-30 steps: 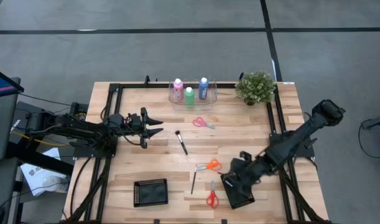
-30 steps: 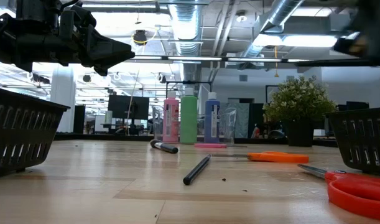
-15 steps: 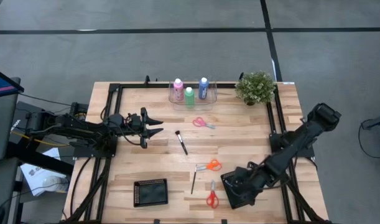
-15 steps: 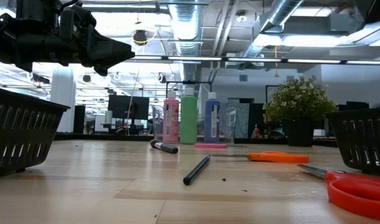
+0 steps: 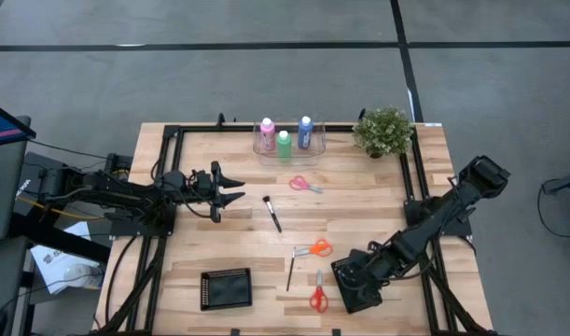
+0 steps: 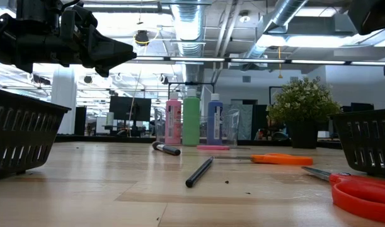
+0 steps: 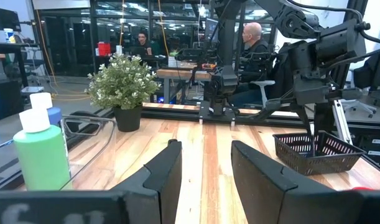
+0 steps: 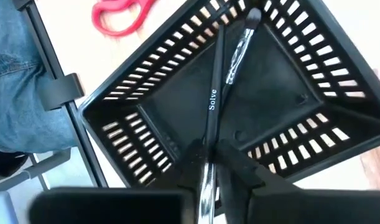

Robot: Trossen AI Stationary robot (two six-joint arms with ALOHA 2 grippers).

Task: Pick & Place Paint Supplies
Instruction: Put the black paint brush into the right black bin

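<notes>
The right tool (image 8: 208, 163) hides the brush (image 8: 213, 102) handle's end. Low view crops the red scissors (image 6: 363, 192) at four o'clock.

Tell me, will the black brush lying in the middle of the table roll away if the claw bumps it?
Probably. The brush looks thin and round, lying flat on smooth wood, so a sideways nudge might roll it. It seems stiff and light, so it would likely skid easily.

Bench (image 5: 359, 201) mid strip between the two arms open, broken only by a loose brush (image 5: 272, 214), another brush (image 5: 290, 273) and three scissors: pink (image 5: 305, 184), orange (image 5: 314, 249), red (image 5: 317, 291). Far edge blocked by bottle tray (image 5: 286, 146) and plant (image 5: 383, 131). Right basket (image 5: 357, 286) has the right claw (image 5: 345, 273) over it; left basket (image 5: 226, 288) clear above.
</notes>
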